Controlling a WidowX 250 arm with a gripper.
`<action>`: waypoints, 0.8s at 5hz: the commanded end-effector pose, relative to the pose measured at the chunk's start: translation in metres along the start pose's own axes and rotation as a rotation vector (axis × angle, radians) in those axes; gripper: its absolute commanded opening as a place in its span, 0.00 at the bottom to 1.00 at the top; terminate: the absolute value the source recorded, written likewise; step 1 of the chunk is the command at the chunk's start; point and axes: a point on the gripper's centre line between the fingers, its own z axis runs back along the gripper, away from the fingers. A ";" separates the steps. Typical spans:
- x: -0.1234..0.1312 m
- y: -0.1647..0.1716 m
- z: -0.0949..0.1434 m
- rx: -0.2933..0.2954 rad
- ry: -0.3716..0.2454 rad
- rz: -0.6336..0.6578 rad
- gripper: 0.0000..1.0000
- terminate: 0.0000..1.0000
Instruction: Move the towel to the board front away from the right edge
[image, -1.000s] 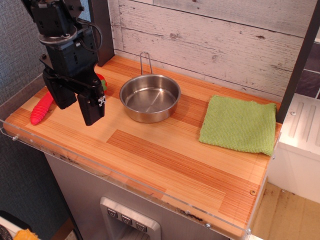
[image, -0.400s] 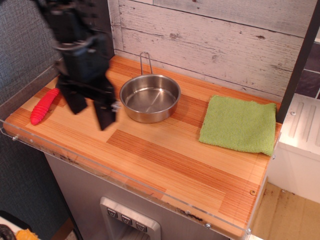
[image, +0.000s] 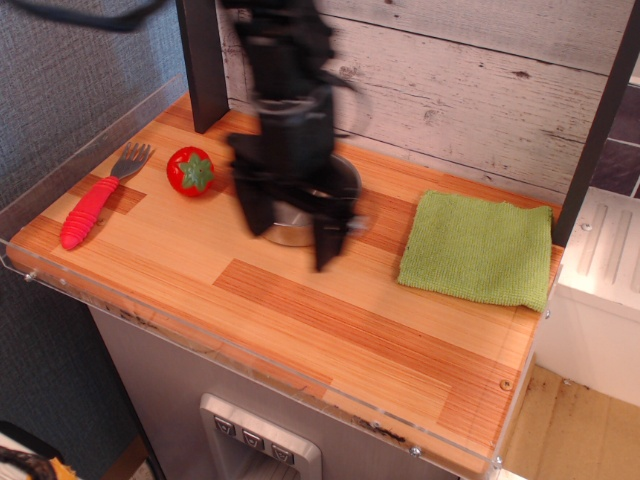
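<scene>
The towel (image: 478, 248) is a light-green knitted cloth, folded flat into a rough square. It lies on the board (image: 300, 300) at the right rear, its right side at the right edge and its back side close to the rear edge. The board is a rectangular tabletop of orange-brown planks in lighter and darker strips, bordered by a clear acrylic rim.

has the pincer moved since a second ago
Yes. The pincer has swung right along the board, from beside the red fork to in front of the pan, nearer the towel, which has not moved.
</scene>
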 end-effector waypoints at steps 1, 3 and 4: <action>0.076 -0.030 -0.003 0.004 -0.071 0.057 1.00 0.00; 0.101 -0.044 -0.008 0.041 -0.115 0.050 1.00 0.00; 0.098 -0.054 -0.019 0.060 -0.118 0.045 1.00 0.00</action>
